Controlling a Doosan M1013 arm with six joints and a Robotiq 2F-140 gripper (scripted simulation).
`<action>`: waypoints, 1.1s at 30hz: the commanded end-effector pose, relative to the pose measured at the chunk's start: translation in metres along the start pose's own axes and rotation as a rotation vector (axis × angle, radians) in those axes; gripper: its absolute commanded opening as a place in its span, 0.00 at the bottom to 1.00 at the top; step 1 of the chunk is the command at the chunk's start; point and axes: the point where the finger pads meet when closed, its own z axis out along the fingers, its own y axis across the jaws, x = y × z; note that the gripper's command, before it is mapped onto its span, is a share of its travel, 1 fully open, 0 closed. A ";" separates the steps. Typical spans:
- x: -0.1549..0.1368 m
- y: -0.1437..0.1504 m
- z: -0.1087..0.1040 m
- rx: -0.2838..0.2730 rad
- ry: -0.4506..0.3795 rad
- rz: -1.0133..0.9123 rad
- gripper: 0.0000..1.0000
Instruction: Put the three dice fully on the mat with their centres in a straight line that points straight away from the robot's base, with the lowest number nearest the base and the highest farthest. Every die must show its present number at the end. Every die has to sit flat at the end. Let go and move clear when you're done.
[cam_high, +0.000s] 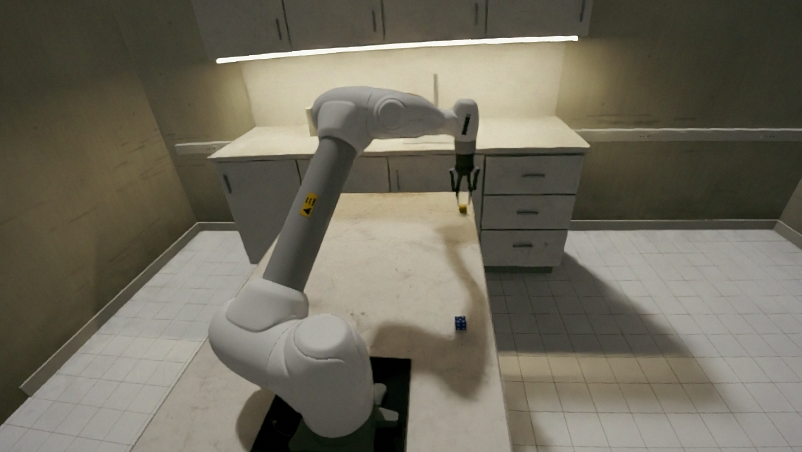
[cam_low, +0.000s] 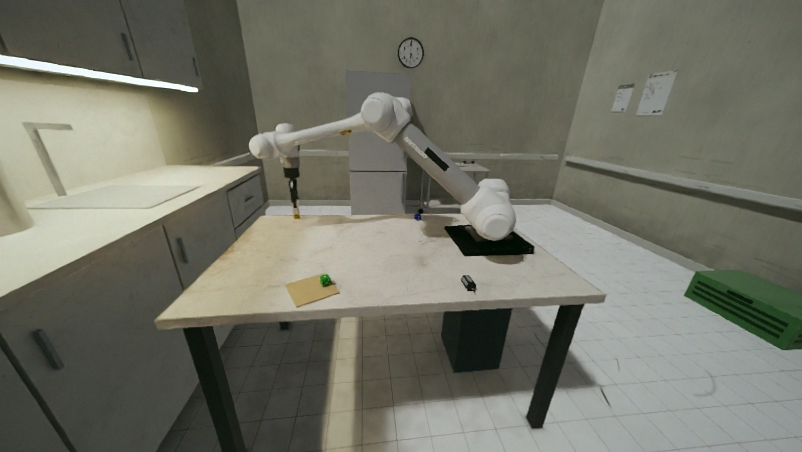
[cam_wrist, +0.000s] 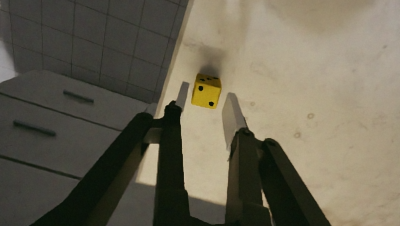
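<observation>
Gripper (cam_high: 463, 198) (cam_low: 295, 209) (cam_wrist: 206, 98) points down at worktop's (cam_high: 393, 263) (cam_low: 370, 252) (cam_wrist: 310, 80) far right corner, fingers partly spread, gaps either side of yellow die (cam_high: 462, 208) (cam_low: 296, 216) (cam_wrist: 206, 92); 2 dots on face toward wrist view. Blue die (cam_high: 460, 323) (cam_low: 417, 216): by right edge, nearer base. Green die (cam_low: 325, 280): on tan mat (cam_low: 307, 293), near left edge. Small black object (cam_low: 468, 282): also near left edge, nearer base.

In the exterior view, on the table (cam_high: 393, 269) (cam_low: 387, 252) (cam_wrist: 320, 125), one die (cam_low: 325, 280) sits at the mat's (cam_low: 306, 293) two o'clock; from the mat, another die (cam_high: 462, 208) (cam_low: 297, 216) (cam_wrist: 206, 92) lies toward twelve, the third die (cam_high: 460, 323) (cam_low: 417, 216) toward two.
</observation>
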 end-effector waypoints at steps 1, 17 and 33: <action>0.000 0.000 0.000 0.001 -0.002 0.000 0.35; -0.001 0.000 0.028 0.001 -0.002 0.000 0.35; -0.001 0.000 0.034 0.001 -0.002 0.000 0.35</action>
